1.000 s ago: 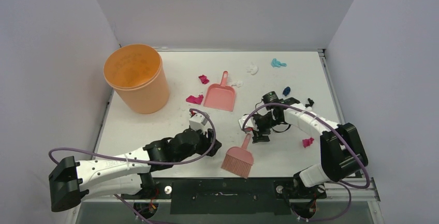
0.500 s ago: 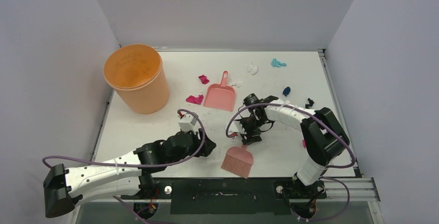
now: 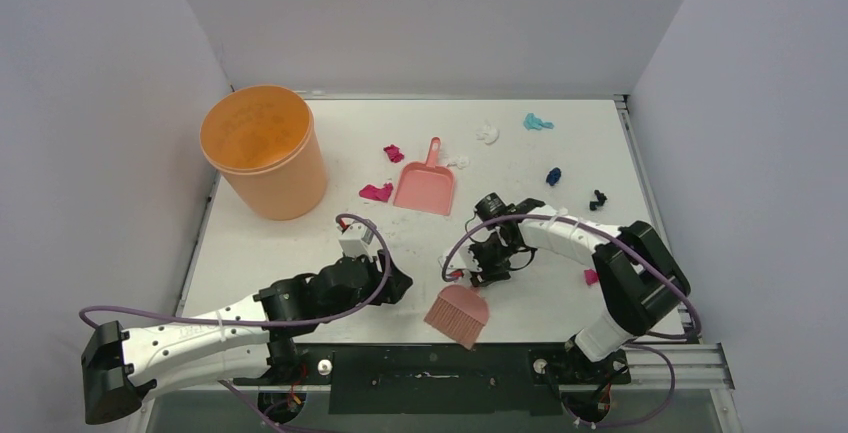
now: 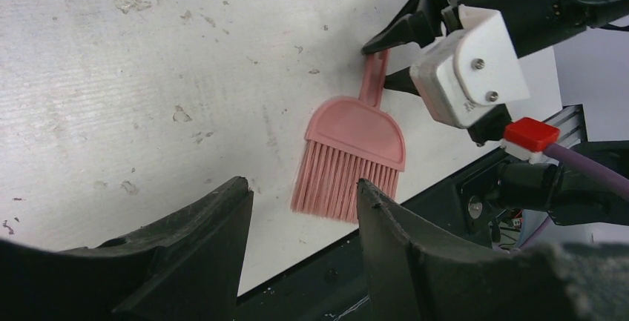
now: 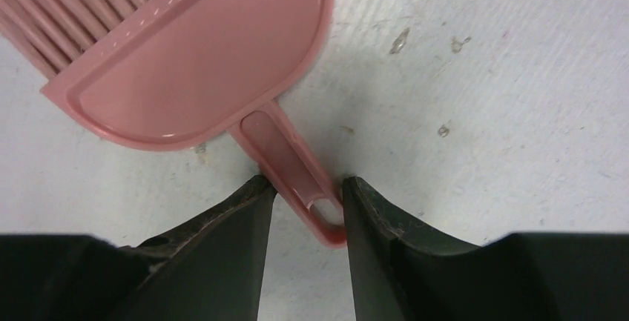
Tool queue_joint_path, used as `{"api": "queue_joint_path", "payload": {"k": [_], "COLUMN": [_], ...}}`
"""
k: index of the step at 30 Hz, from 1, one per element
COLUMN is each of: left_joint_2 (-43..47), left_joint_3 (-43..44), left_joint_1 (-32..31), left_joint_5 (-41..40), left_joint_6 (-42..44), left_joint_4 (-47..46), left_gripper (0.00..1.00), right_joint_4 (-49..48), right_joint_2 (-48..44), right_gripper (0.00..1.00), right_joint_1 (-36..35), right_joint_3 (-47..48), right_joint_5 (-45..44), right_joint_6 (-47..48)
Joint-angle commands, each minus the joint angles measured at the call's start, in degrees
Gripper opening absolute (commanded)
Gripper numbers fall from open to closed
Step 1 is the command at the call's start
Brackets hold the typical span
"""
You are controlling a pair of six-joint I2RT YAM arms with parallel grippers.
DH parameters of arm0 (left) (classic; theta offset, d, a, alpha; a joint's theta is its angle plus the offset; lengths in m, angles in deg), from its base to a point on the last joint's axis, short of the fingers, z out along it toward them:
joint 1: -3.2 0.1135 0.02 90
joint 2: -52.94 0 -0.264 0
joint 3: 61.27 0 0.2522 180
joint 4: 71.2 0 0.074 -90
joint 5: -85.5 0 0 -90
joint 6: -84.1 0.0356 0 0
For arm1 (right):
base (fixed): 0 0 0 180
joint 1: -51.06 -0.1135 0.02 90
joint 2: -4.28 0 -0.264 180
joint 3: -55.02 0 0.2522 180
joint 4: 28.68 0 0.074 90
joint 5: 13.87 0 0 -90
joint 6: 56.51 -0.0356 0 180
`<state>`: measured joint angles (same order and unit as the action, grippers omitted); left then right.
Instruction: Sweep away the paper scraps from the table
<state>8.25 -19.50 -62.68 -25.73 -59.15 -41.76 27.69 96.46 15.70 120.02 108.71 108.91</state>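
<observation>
Paper scraps lie across the far half of the table (image 3: 340,128): magenta wads (image 3: 376,191) (image 3: 393,153), white ones (image 3: 487,133), a teal one (image 3: 536,121), a dark blue one (image 3: 552,176), a black one (image 3: 598,198). Another magenta wad (image 3: 591,276) sits by the right arm. The pink hand brush (image 3: 458,315) (image 4: 348,154) (image 5: 193,61) lies flat near the front edge. My right gripper (image 3: 470,275) (image 5: 305,181) (image 4: 374,65) is down at the table, its jaws a little apart around the brush handle (image 5: 285,154), which touches both fingers. My left gripper (image 3: 395,281) (image 4: 302,182) is open and empty, left of the brush.
A pink dustpan (image 3: 426,185) lies mid-table, handle pointing away from me. An orange bucket (image 3: 264,151) stands at the far left. The table's front edge and black base rail (image 4: 415,262) run just beyond the brush bristles. Walls enclose three sides.
My right gripper swung left and came down over the brush handle, its jaws now on either side of it. The brush shifted slightly. My left gripper drew back to the left.
</observation>
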Motion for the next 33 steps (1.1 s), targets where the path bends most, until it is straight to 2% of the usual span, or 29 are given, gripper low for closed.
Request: {"api": "queue_joint_path", "payload": {"k": [1, 8, 10, 13, 19, 23, 28, 33], "left_joint_2": [0.1, -2.7, -4.3, -7.7, -18.1, -25.2, -31.1, -36.9], "left_joint_3": [-1.0, -1.7, -1.2, 0.8, 8.9, 11.9, 10.0, 9.8], "left_joint_1": [0.5, 0.8, 1.0, 1.6, 5.0, 7.4, 8.5, 9.5], "left_joint_5": [-0.7, 1.3, 2.3, 3.7, 6.8, 12.3, 19.1, 24.1], "left_joint_6": [-0.4, 1.0, 2.9, 7.0, 18.1, 19.2, 21.8, 25.3], "left_joint_4": [-2.2, -6.4, -7.8, -9.0, -9.7, -13.2, -26.9, -34.6], "left_gripper": [0.52, 0.52, 0.53, 0.54, 0.6, 0.6, 0.6, 0.6], "right_joint_4": [-1.8, -5.1, -6.8, -8.0, -7.7, -8.2, -9.3, -10.1], "right_joint_2": [-5.4, -10.2, -12.5, -16.1, -22.9, -26.0, -29.2, -31.4], "right_gripper": [0.37, 0.19, 0.12, 0.08, 0.06, 0.05, 0.05, 0.05], "right_joint_1": [-0.4, -0.5, -0.6, -0.8, -1.5, -1.9, -2.2, -2.5], "right_joint_3": [-4.4, -9.5, -11.3, -13.1, -14.4, -15.3, -17.8, -19.5], "right_joint_5": [-3.7, -3.8, -3.8, -3.9, -3.9, -4.3, -4.4, -4.5], "right_joint_6": [-2.0, -5.7, -7.0, -8.1, -9.1, -10.0, -10.2, -9.9]}}
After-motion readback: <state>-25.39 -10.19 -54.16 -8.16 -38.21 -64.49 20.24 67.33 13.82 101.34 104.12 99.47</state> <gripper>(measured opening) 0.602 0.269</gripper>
